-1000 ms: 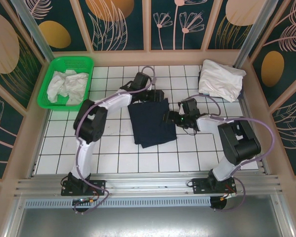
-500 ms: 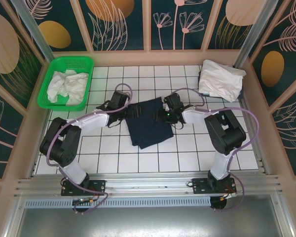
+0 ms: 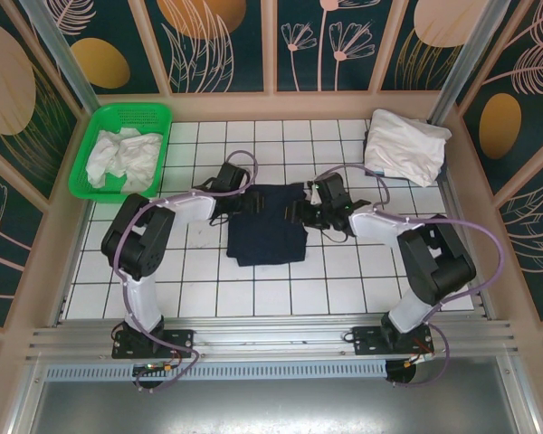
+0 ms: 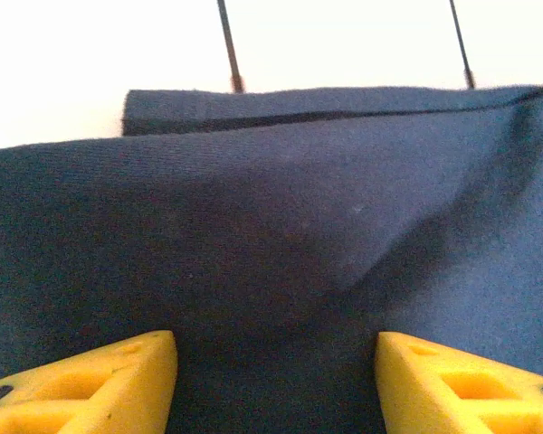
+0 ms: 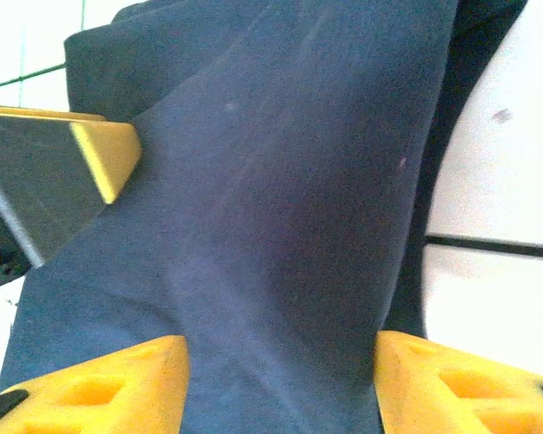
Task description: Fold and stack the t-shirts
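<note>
Left gripper (image 4: 273, 345) sits at ten o'clock of the navy t-shirt (image 3: 267, 237), right gripper (image 5: 281, 348) at two. Both are spread over it, inside its far edge, which we judge readies them to pinch the corners.

White tiled tabletop (image 3: 253, 289) w/ dark grout lines spans the middle. The left wrist view shows a far strip of the same tiles, the right wrist view a strip at right. Green plastic basket (image 3: 131, 116) w/ mesh walls sits on the tiles at far-left corner. Beige frame (image 3: 271, 106) borders the tiles. 2 metal posts at the far corners: left post (image 3: 59, 45), right post (image 3: 466, 50). Wall panels (image 3: 235, 54) are dark teal w/ orange ovals & pale plant outlines. Aluminium rail (image 3: 271, 336) runs along the near edge, w/ a grey metal sheet (image 3: 271, 402) nearer still.
</note>
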### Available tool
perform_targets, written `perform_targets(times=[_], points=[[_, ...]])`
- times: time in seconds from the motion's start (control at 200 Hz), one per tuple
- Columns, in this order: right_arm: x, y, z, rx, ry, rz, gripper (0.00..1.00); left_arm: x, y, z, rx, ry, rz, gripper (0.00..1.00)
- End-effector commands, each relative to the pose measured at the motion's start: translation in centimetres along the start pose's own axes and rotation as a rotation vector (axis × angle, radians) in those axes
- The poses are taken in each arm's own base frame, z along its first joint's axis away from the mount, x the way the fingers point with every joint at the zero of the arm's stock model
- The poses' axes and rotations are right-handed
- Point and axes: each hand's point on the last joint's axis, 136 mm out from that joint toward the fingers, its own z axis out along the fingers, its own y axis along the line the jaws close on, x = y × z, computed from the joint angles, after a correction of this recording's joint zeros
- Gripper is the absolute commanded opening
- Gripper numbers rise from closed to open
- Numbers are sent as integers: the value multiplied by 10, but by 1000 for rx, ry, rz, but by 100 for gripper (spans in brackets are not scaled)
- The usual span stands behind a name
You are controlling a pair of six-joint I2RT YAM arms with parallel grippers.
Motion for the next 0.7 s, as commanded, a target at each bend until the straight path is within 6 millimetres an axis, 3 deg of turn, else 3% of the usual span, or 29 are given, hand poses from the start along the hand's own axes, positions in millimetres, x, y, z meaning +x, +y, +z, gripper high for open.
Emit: perform_targets(times=[0.0,0.135,0.255,0.38,0.696], points=[[-5,-25,7,69,-8,35,60,-4,-8,6,35,-2,41,59],[-8,-31,14,85,-1,43,63,-1,-8,5,42,-7,47,59],[-3,-21,30,39,40,40,63,2,-6,9,42,8,39,59],[-7,-27,41,130,36,30,62,5,-7,10,50,12,30,59],[-6,-10,60,156,62,13,56,7,-7,14,54,26,29,59]])
